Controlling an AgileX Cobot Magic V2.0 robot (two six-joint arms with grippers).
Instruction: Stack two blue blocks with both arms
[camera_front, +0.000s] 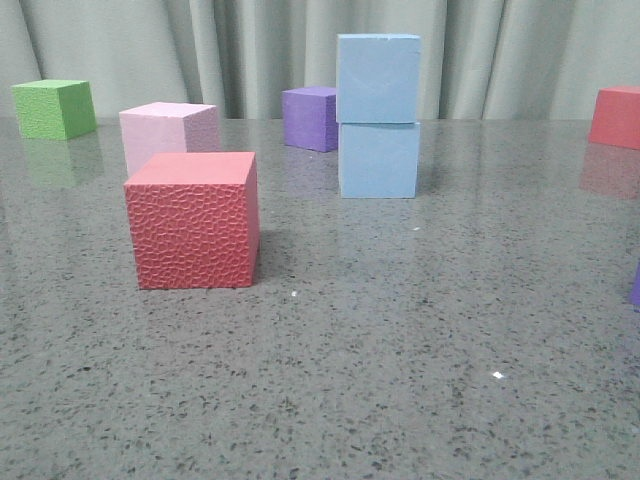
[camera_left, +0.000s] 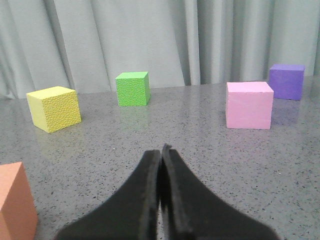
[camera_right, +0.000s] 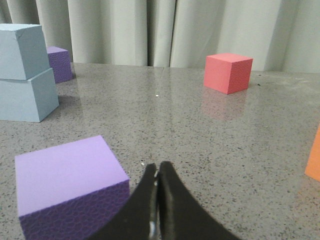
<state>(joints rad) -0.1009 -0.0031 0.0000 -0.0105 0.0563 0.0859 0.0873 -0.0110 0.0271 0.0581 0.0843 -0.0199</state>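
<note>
The grey speckled table (camera_front: 400, 380) carries everything, and the textured red cube (camera_front: 193, 220) near its front serves as the landmark. Behind that cube and to its right, the two blue blocks stand as a stack: the upper blue block (camera_front: 378, 78) sits squarely on the lower blue block (camera_front: 379, 160), faces nearly flush, which suggests it was set down for balance and the task is likely complete. A darker purple cube (camera_front: 310, 118) lies just behind the stack, apart from it. Directly behind the red cube rests a pink cube (camera_front: 168, 133), and farther back to the left a green cube (camera_front: 55, 108).

The left gripper (camera_left: 161, 155) has its fingers pressed together on nothing, well clear of the blocks. The right gripper (camera_right: 157, 172) is likewise clenched empty, beside a nearer purple cube (camera_right: 67, 185), probably drawn back so the stack stands undisturbed.
</note>
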